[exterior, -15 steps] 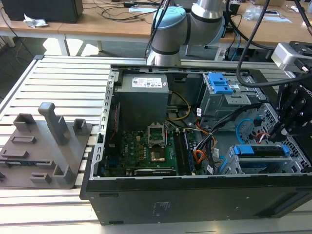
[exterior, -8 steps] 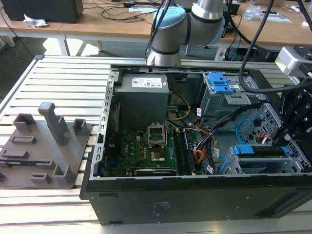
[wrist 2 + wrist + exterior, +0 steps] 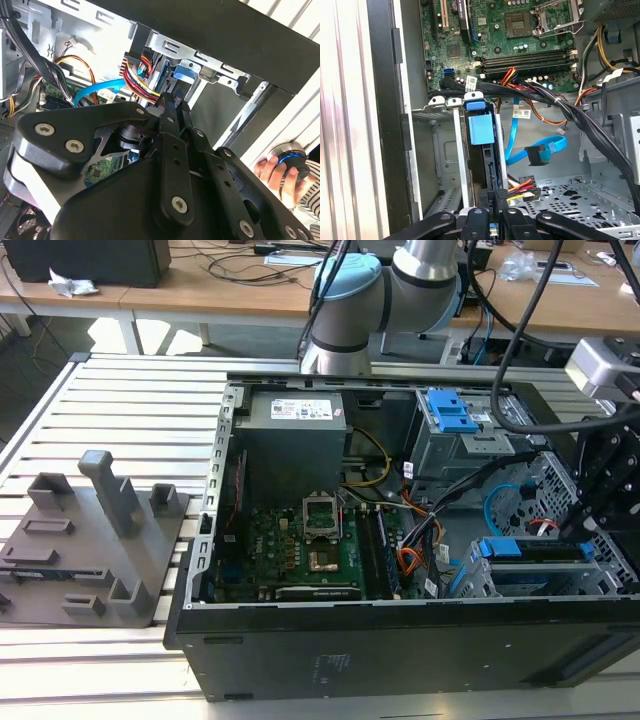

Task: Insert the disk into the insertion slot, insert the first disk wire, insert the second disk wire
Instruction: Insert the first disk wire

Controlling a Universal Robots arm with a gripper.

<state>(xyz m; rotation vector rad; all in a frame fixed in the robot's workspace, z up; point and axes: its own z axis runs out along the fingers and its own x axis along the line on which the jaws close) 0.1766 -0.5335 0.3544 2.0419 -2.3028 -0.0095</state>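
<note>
Slatted metal counter (image 3: 120, 400) carries a grey moulded fixture (image 3: 90, 540) at the exterior view's left and beside it an open black computer case (image 3: 400, 650). Inside the case the motherboard (image 3: 290, 550) lies below the grey power supply (image 3: 295, 435), and the robot arm (image 3: 370, 300) rises behind. Further right stands a tall cage with a blue latch (image 3: 450, 410). Below that is the insertion slot (image 3: 480, 585), with the disk (image 3: 535, 550) seated in it and its blue carrier showing. A blue flat cable (image 3: 500, 502) loops just above.

At the far right the tool (image 3: 575, 530) reaches down to the slot. In both wrist views the tool (image 3: 499, 210) (image 3: 170, 107) is drawn narrow, pinching the black plug of a disk wire (image 3: 520, 189) (image 3: 137, 75) with red, yellow and black strands, right at the disk's (image 3: 481, 130) edge. The blue flat cable's (image 3: 540, 150) plug hangs free nearby.

In the second wrist view, a person's hand (image 3: 270, 172) rests on a round knob (image 3: 290, 157) outside the case.
</note>
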